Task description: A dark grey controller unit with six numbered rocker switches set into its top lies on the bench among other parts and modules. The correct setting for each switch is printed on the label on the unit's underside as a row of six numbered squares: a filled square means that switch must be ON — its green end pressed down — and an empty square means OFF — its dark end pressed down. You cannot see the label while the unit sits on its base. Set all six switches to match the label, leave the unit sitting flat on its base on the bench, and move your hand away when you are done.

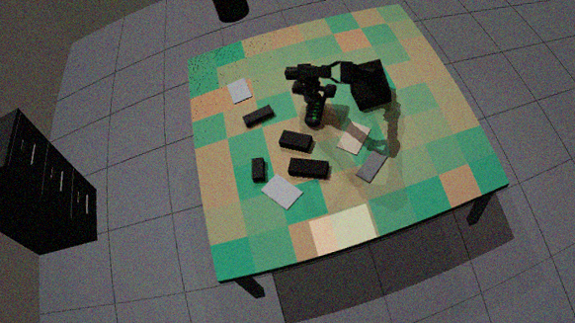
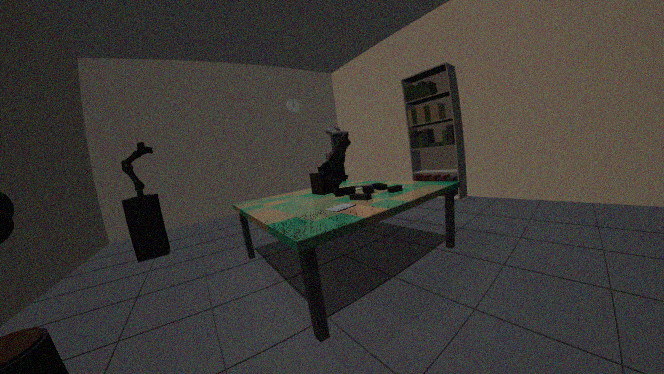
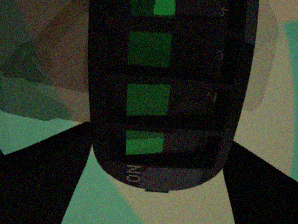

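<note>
The dark grey controller unit [image 1: 314, 115] [image 3: 195, 177] is held top side up below the wrist camera. The wrist view shows the green ends of several rockers in a column, with ON printed by the near end. The far end is cut off by the top edge of that view, and rocker positions are hard to read in the dim light. My gripper [image 3: 160, 139] is shut on the unit, one finger on each long side. The unit's underside and label are hidden. Whether it touches the bench is not clear.
Dark modules [image 1: 258, 115] [image 1: 296, 141] [image 1: 309, 168] [image 1: 257, 170] lie on the bench beside and below the unit in the top view. Pale cards [image 1: 239, 90] [image 1: 282, 192] [image 1: 353, 138] and a grey plate [image 1: 372, 167] lie flat around them. The arm's base [image 1: 370, 86] stands to the right.
</note>
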Available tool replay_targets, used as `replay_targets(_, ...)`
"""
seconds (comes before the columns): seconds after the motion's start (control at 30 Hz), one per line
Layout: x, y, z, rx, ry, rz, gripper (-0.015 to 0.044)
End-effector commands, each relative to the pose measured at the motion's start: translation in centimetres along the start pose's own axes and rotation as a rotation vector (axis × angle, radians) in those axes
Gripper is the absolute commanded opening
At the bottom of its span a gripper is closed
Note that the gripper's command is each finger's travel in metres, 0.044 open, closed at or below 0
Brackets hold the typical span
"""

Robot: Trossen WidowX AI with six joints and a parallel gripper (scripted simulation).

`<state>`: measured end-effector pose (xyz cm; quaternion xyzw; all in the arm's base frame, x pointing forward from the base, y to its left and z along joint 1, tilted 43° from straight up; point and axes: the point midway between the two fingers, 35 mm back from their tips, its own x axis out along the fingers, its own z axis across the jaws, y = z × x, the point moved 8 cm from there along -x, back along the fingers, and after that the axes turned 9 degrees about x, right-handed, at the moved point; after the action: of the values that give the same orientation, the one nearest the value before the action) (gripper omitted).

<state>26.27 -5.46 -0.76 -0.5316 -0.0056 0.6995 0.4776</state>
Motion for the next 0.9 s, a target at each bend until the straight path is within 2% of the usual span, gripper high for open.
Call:
replay_targets(0.0,0.0,0.0,0.0,0.001,0.000,0.000,0.0131)
replay_targets(0.27,-0.3,0.0,0.0,0.001,0.001,0.000,0.0341)
replay_targets(0.4,-4.8,0.2,0.1,-0.001,0.011,-0.010,0.0440)
replay_targets(0.77,-5.1,0.2,0.2,-0.001,0.012,-0.011,0.0440)
replay_targets(0.87,-4.7,-0.6,1.1,-0.004,0.013,-0.009,0.0361)
